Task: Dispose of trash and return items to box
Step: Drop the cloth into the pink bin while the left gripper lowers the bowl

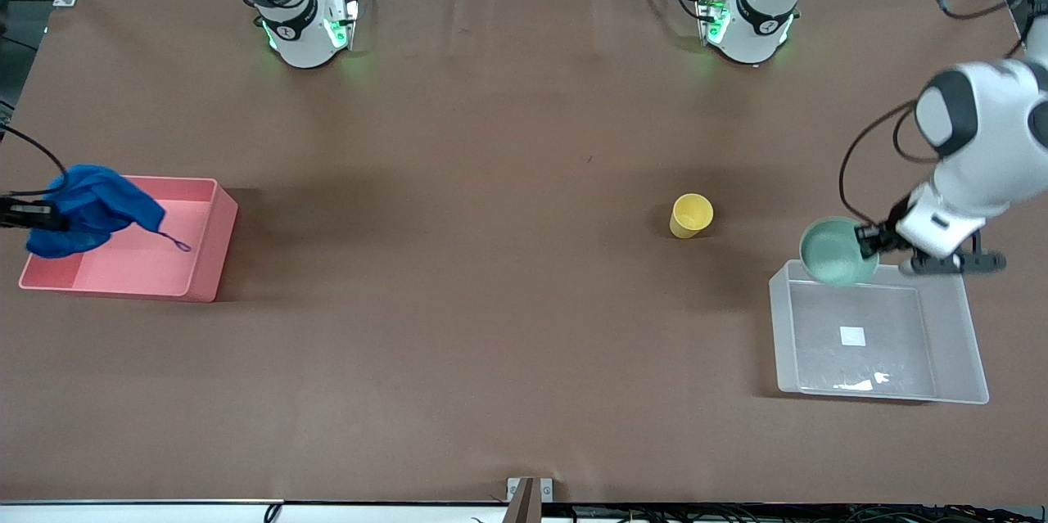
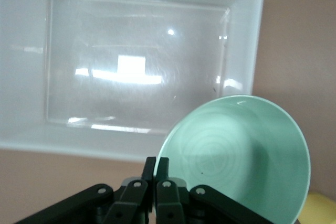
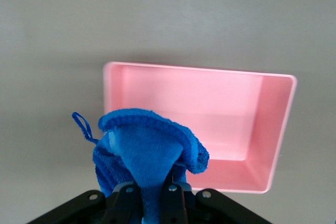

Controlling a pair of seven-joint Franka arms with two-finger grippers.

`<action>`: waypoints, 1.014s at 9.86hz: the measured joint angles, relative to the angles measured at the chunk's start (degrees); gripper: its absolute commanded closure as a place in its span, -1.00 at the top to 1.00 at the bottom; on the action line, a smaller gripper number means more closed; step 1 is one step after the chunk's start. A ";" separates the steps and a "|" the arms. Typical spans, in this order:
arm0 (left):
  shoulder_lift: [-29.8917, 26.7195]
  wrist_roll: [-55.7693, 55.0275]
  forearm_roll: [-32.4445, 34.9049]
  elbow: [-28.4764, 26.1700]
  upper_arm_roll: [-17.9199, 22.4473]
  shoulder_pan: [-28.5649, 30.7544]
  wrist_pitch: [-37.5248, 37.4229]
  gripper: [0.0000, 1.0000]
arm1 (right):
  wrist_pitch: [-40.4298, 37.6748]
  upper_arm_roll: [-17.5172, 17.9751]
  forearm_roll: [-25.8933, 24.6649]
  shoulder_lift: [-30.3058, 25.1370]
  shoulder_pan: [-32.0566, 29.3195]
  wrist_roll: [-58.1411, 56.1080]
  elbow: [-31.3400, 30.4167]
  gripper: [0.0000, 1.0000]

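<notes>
My left gripper [image 1: 869, 238] is shut on the rim of the mint-green bowl [image 1: 837, 251] and holds it tilted over the clear box's [image 1: 950, 380] edge nearest the robots. In the left wrist view the bowl [image 2: 247, 156] hangs over the box's wall [image 2: 244, 45], my left gripper [image 2: 156, 169] pinching its rim. My right gripper [image 1: 57, 218] is shut on the blue fabric wad [image 1: 94, 208] and holds it over the pink bin [image 1: 209, 261]. In the right wrist view the wad [image 3: 147, 153] hangs from my right gripper [image 3: 157, 195] above that bin [image 3: 278, 129]. The yellow cup [image 1: 691, 216] lies on the table between the arms' ends, nearer the box.
The clear box holds only a white label [image 1: 852, 335] on its bottom. The pink bin's floor [image 1: 135, 269] shows bare. Brown table cloth spans the middle between the two bins.
</notes>
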 measured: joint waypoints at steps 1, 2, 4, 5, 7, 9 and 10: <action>4.50 1.42 -0.04 4.27 0.59 0.01 0.04 -0.98 | 3.59 -0.01 0.00 1.39 -2.18 -2.25 -2.34 -0.95; 7.76 2.85 -0.10 7.65 1.35 0.08 0.03 -0.98 | 6.91 0.05 0.00 2.60 -2.92 -2.89 -4.94 -0.93; 12.27 4.20 -2.22 12.97 1.97 0.34 0.02 -0.98 | 14.58 0.10 -0.02 4.63 -3.71 -3.07 -11.25 -0.76; 14.34 4.49 -3.21 15.11 2.01 0.43 0.02 -0.97 | 19.21 0.12 -0.03 5.26 -4.28 -3.35 -15.12 0.23; 18.16 4.92 -4.39 16.28 2.08 0.93 0.42 -0.94 | 23.21 0.37 -0.03 5.47 -4.52 -3.88 -19.95 1.00; 20.26 7.62 -4.87 15.95 2.10 2.14 0.54 -0.92 | 23.08 0.98 -0.03 4.69 -4.34 -3.88 -19.38 1.00; 20.57 8.75 -5.24 15.59 2.10 2.59 0.54 -0.91 | 20.97 1.23 -0.03 3.49 -4.01 -3.79 -17.71 1.00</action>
